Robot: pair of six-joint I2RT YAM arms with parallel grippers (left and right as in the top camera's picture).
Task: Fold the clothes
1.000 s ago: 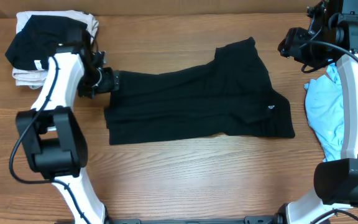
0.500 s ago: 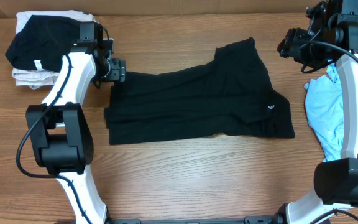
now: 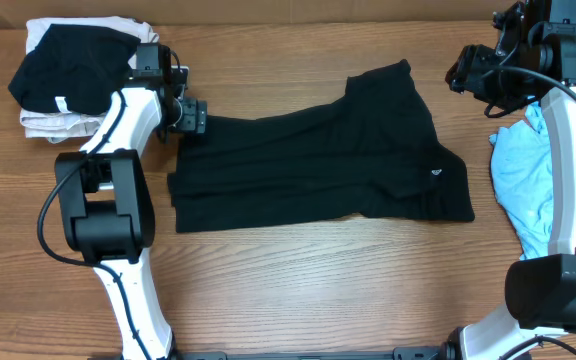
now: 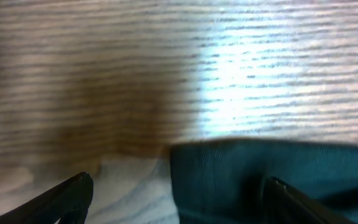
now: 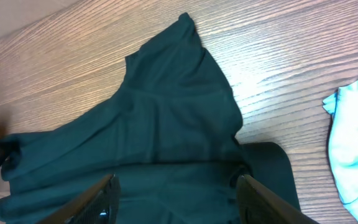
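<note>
The black T-shirt point(image 3: 318, 160) lies partly folded across the table's middle, its small white logo point(image 3: 436, 172) at the right. My left gripper point(image 3: 194, 118) is open at the shirt's upper-left corner; the left wrist view shows its fingers point(image 4: 179, 196) spread over the fabric edge point(image 4: 260, 177) and bare wood. My right gripper point(image 3: 463, 72) is open and empty, held high at the back right above the shirt point(image 5: 166, 143), its fingers point(image 5: 176, 193) wide apart. A light-blue shirt point(image 3: 523, 180) lies crumpled at the right edge and shows in the right wrist view point(image 5: 356, 143).
A pile of folded clothes, black on top of white point(image 3: 68, 70), sits at the back left corner. A cardboard-coloured wall runs along the table's far edge point(image 3: 318, 10).
My left arm swung toward the back and its gripper moved right to the shirt's upper-left corner. The right arm and the shirt have not moved.
</note>
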